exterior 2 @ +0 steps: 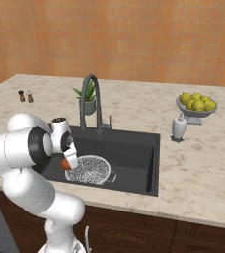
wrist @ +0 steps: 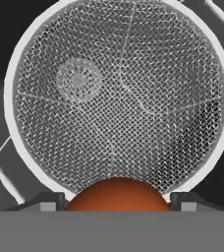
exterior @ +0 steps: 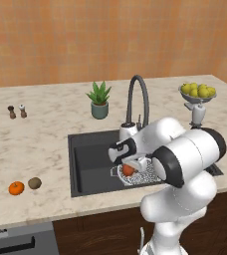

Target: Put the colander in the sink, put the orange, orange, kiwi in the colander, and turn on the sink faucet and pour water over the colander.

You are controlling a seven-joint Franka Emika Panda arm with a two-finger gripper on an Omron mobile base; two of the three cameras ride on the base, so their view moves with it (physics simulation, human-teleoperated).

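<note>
Kitchen sink (exterior: 93,169) is already loaded with the colander (wrist: 119,93), a reddish orange (wrist: 118,194) is pinched in the tool (wrist: 118,202) above it, while the other orange (exterior: 16,188), kiwi (exterior: 34,183) and faucet (exterior: 137,99) are left untouched.

Site: rendered home kitchen | Evidence: marble tabletop (exterior: 46,134) held inset dark sink (exterior 2: 134,148), gooseneck faucet (exterior: 138,94), potted plant (exterior: 99,99), lemon bowl (exterior 2: 197,106), shakers (exterior: 17,111), wood cabinets (exterior 2: 159,230) below
</note>
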